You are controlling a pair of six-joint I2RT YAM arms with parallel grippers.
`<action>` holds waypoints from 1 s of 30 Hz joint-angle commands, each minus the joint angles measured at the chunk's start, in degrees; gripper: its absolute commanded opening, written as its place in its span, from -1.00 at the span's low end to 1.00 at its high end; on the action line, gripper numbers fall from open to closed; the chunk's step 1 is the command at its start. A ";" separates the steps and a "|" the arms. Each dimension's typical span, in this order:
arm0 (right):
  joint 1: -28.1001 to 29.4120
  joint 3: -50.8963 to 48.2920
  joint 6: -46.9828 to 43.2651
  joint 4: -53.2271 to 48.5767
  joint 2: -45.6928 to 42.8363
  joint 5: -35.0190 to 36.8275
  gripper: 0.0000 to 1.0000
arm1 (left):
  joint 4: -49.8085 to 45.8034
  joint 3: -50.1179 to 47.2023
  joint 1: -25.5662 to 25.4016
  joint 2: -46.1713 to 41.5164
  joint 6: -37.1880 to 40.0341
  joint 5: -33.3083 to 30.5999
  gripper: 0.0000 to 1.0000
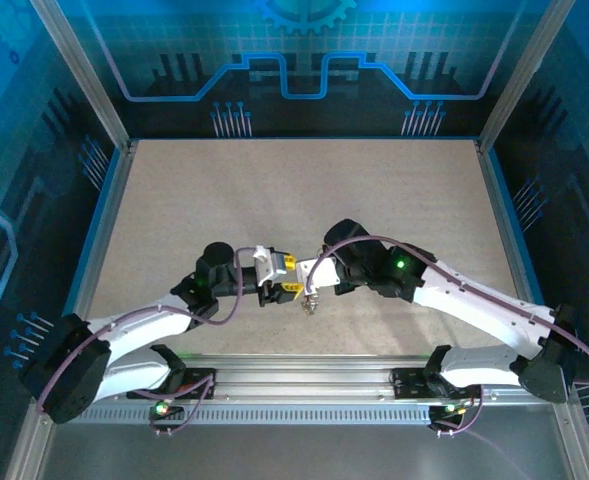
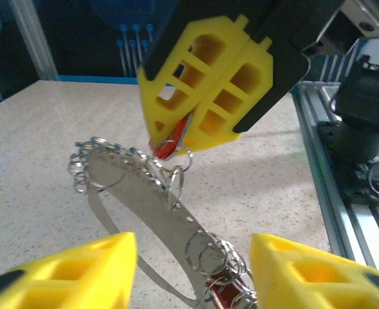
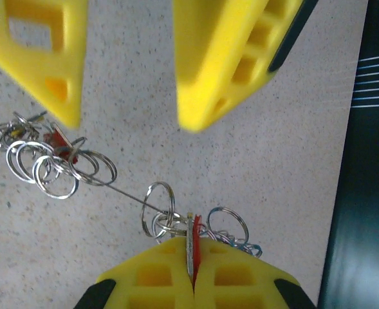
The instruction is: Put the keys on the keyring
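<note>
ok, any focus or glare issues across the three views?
Left wrist: the left claw at the bottom is out of focus, the keyring fairly sharp with small glints. Right wrist: the right claw, pinching a red key, is crisp, the left claw's fingers above are blurred. Top external: strong blue cast, keyring too small to resolve.

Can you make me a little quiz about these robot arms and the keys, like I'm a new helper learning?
1. True or false: the right gripper has its jaws shut on a red key.
2. Pick one. The left gripper has its jaws: A open; B shut on nothing; C shut on a spoon.
3. What colour are the fingers on both grippers?
Key: 1 true; 2 A; 3 yellow.
</note>
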 commanded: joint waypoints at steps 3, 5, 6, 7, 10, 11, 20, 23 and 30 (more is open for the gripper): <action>1.55 2.62 -7.39 -3.27 1.03 10.74 -1.00 | 3.33 -2.97 1.56 -5.20 -6.79 -10.46 0.37; 1.70 2.28 -8.99 -3.76 1.32 13.45 -1.00 | 1.73 -3.51 2.06 -7.08 -9.15 -16.44 0.51; 1.86 2.02 -9.99 -3.91 1.48 15.00 -1.00 | 0.58 -3.86 2.32 -8.16 -10.01 -19.18 0.63; 2.06 1.70 -11.25 -3.89 1.65 16.42 -1.00 | -0.68 -4.01 2.71 -9.23 -10.89 -21.84 0.72; 2.53 0.27 -15.76 -2.81 2.42 22.22 -1.00 | -5.74 -3.88 3.87 -11.92 -12.89 -29.08 0.93; 2.58 -0.41 -17.83 -1.79 2.63 24.11 -1.00 | -7.65 -3.75 4.54 -12.79 -13.55 -31.31 0.98; 2.01 -8.01 -39.99 14.52 -3.53 23.23 -1.00 | -10.39 -6.92 10.58 -18.71 -20.08 -41.75 0.97; 1.95 -5.95 -41.43 11.10 -3.93 21.92 -1.00 | -11.90 -6.80 11.07 -19.89 -20.69 -45.56 0.97; 1.53 -1.26 -44.54 11.68 -2.28 18.90 -1.00 | -14.51 -6.69 11.98 -20.21 -23.53 -52.56 0.98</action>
